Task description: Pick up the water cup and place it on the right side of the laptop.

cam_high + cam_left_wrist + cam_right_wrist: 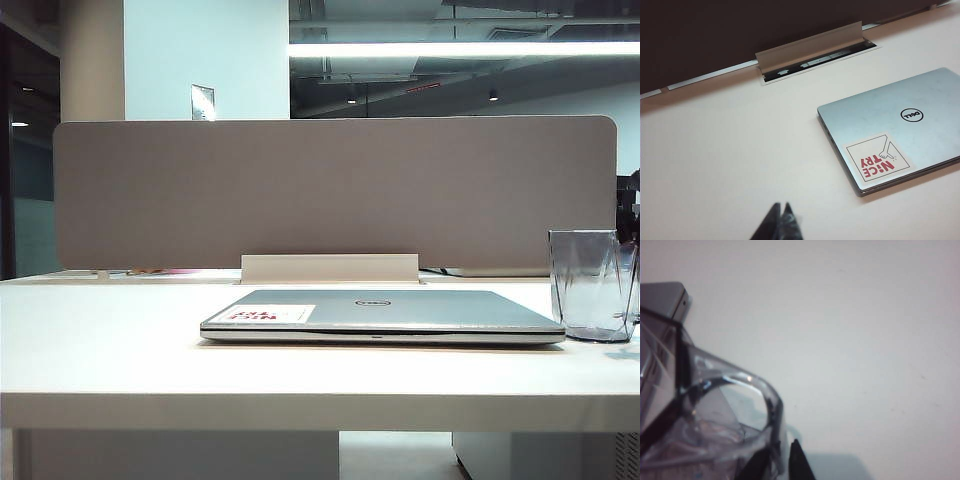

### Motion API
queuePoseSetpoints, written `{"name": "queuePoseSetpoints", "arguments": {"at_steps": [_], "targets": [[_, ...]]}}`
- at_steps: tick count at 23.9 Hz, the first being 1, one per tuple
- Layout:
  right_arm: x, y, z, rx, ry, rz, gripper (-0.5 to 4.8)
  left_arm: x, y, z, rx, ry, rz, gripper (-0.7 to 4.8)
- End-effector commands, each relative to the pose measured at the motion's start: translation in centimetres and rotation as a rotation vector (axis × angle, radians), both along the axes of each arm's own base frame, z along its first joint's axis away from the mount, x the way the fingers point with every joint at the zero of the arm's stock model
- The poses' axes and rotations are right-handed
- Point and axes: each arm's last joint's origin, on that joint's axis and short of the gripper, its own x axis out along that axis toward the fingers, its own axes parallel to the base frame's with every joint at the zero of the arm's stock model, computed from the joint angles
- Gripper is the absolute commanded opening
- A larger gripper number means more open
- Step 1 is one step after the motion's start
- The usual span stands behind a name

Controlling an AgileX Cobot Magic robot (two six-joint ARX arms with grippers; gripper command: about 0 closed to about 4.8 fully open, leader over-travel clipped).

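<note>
My right gripper (782,460) sits at the loop handle of the transparent grey-blue faceted plastic water cup (592,285), its 2 dark jaws narrowly apart with the handle's clear wall between them, but I read that as not yet a clamp on the handle. The cup stands upright on the white tabletop (110,340), just beside the right edge of the closed slim silver-grey laptop (385,312) with its white sticker in red lettering — already on the side the task names.

My left gripper (782,222) hangs over bare tabletop, well apart from the laptop, its jaws together and holding nothing.

How it should handle, as I judge it: empty, light, stiff, with a thick base that keeps it steady once down. The smooth plastic looks slippery, and a grip on the handle alone lets the body swing or twist, so a slow, level carry suits it. The handle is the sure hold; the faceted walls would be a wide, slick pinch. Not fragile like glass — but a drop could still crack it.
</note>
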Motion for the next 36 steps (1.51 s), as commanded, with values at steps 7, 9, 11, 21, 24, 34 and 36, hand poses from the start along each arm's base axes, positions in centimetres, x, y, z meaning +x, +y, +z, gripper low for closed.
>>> {"name": "queuePoseSetpoints", "arguments": {"at_steps": [7,9,11,21,24,34,36], "targets": [[-3.4,0.4,1.8,0.041,-0.086,-0.019,0.62,0.0,0.0,0.1,-0.002,-0.011,0.001,-0.04],[-4.1,0.5,1.9,0.060,-0.106,-0.019,0.61,0.0,0.0,0.1,-0.002,-0.012,0.001,-0.04],[-5.3,0.9,2.1,0.068,-0.132,0.014,0.28,0.0,0.0,0.1,-0.003,-0.012,0.001,-0.04],[-9.4,1.4,1.4,0.135,-0.204,0.015,-0.02,0.0,0.0,0.1,0.011,-0.017,-0.005,-0.04],[-10.4,1.5,1.0,0.168,-0.215,0.005,-0.02,0.0,0.0,0.1,0.011,-0.017,-0.005,-0.04],[-13.8,1.8,1.1,0.152,-0.370,0.021,-0.02,0.1,-0.1,-2.0,-0.027,0.009,-0.010,-0.04],[-14.3,1.8,1.5,0.148,-0.401,0.023,-0.02,-0.1,-0.1,-3.2,-0.064,0.007,-0.037,-0.04]]}}
